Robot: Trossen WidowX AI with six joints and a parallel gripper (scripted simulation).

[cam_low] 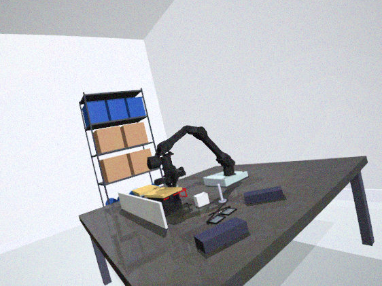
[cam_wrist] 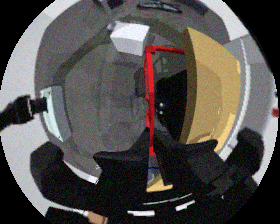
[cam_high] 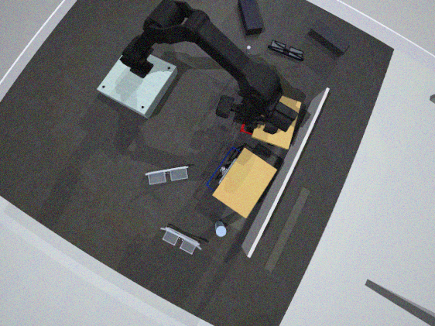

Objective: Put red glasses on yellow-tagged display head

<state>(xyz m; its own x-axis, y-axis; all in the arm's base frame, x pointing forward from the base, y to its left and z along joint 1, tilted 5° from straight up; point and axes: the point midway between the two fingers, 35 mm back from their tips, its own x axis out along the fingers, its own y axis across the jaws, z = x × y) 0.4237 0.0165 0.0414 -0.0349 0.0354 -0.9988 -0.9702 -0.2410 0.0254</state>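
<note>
Left to right from above: we see grey glasses [cam_high: 167,175] lying on the dark surface [cam_high: 77,140], then our gripper [cam_high: 258,124] over the far yellow-topped head [cam_high: 275,136], fingers clamped on the red glasses [cam_high: 244,129] at its front edge, white panel [cam_high: 286,171] just beyond.

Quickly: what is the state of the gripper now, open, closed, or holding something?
Gripper: closed, holding the red glasses beside the yellow-topped head.

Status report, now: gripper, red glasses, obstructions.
Gripper shut on red glasses. Glasses at the near head, not yet seated. Other head close alongside, wearing a blue pair.
</note>
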